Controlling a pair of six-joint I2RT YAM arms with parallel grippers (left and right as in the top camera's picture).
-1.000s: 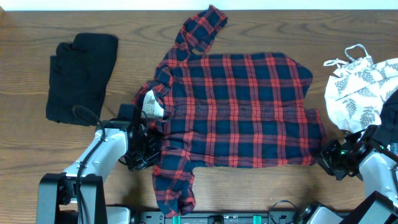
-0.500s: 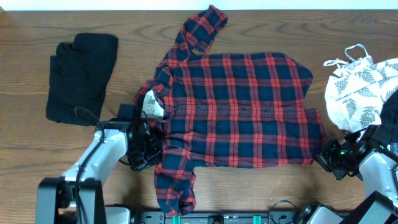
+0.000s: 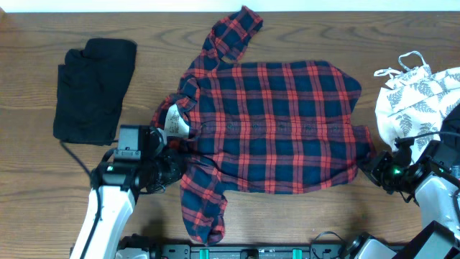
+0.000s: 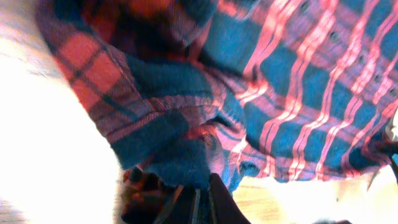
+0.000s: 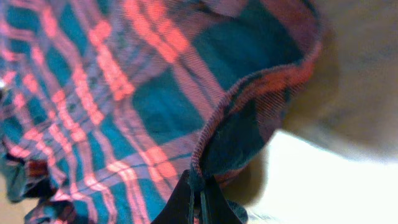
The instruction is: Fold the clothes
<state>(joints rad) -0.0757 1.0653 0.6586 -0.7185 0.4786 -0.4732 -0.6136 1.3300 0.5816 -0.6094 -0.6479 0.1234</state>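
Plaid shirt spread flat, centre of table. Left gripper clamps fabric by the near sleeve's shoulder; right gripper pinches the near hem corner. Judgement: paired grips along the near edge, ready to lift it over.

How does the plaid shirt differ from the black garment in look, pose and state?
The plaid shirt is red-and-navy checked; the black garment is plain black. The plaid shirt lies spread out, sleeves showing; the black garment lies folded in a flat rectangle. The left hand and right hand each pinch the plaid shirt's edge; nothing touches the black garment. Both rest on the wooden table.
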